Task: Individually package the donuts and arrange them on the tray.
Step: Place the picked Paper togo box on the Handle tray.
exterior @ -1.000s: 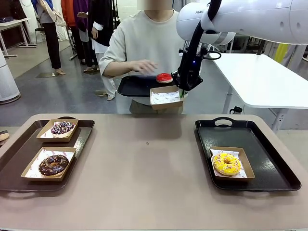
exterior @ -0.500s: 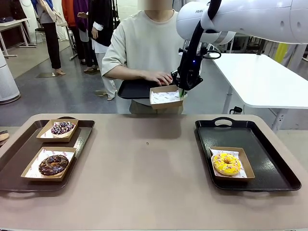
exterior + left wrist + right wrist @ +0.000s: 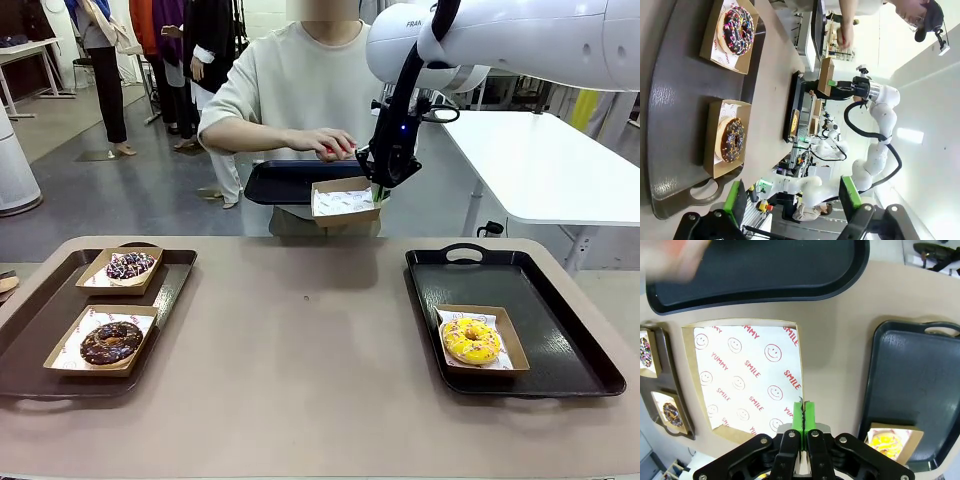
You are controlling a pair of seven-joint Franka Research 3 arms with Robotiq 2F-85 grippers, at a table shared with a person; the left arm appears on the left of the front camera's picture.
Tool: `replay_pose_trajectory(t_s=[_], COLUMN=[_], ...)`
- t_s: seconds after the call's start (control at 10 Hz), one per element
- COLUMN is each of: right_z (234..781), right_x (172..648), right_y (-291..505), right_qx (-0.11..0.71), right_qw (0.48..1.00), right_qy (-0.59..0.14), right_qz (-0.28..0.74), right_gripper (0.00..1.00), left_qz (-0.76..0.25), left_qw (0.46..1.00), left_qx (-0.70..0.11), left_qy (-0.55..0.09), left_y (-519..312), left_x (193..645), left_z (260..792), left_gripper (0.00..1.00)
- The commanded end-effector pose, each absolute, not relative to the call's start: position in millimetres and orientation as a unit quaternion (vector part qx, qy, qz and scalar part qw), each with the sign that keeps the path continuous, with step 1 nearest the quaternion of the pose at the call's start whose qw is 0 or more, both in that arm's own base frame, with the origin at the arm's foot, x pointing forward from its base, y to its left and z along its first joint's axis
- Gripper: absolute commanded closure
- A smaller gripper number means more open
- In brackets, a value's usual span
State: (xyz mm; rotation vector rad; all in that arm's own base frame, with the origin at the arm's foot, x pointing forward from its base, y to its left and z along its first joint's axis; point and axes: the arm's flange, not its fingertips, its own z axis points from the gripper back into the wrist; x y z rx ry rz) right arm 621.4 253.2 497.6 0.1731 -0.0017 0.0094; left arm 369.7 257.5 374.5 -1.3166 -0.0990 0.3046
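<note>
The right gripper (image 3: 381, 183) hangs above the far edge of the table (image 3: 300, 340), pinched shut on the right rim of a shallow cardboard box (image 3: 345, 201) lined with printed paper; in its own wrist view the green pads (image 3: 798, 416) press together on that rim. The box holds no donut. Just behind it the person holds a dark tray (image 3: 290, 181) in the air, and the person's hand (image 3: 325, 143) hovers over it with the red donut (image 3: 330, 152) barely visible between the fingers.

On the right-hand tray (image 3: 560, 330) the yellow donut (image 3: 471, 340) sits in its box near the tray's left edge, toward the near side. On the left-hand tray (image 3: 40, 330) two boxed donuts rest: the sprinkled dark donut (image 3: 130, 265) at the far end and the chocolate donut (image 3: 110, 342) at the near end, apart from each other.

The left gripper (image 3: 792, 200) looks along that left tray from its handle end, its green-padded fingers spread wide with nothing between them, well clear of the chocolate donut (image 3: 732, 140) and the sprinkled one (image 3: 738, 30).
</note>
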Motion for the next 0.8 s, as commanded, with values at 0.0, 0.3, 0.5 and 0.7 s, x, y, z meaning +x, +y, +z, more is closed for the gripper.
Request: replay_pose_trajectory(t_s=[0.0, 0.3, 0.5, 0.7], right_z=[498.5, 498.5, 498.5, 498.5], right_x=[620.5, 620.5, 620.5, 620.5], right_y=[251.1, 251.1, 251.1, 251.1], right_qx=[0.086, 0.086, 0.086, 0.086], right_qw=[0.996, 0.996, 0.996, 0.996], right_qy=[-0.003, -0.003, -0.003, -0.003], right_qz=[0.006, 0.006, 0.006, 0.006], right_gripper=[1.00, 1.00, 1.00, 1.00], left_qz=[0.139, 0.139, 0.139, 0.139], left_qw=[0.780, 0.780, 0.780, 0.780], left_qx=[-0.609, -0.609, -0.609, -0.609], left_qy=[-0.047, -0.047, -0.047, -0.047], left_y=[257.2, 257.2, 257.2, 257.2], left_x=[369.6, 369.6, 369.6, 369.6], left_z=[376.7, 376.7, 376.7, 376.7], left_gripper=[0.03, 0.03, 0.03, 0.03])
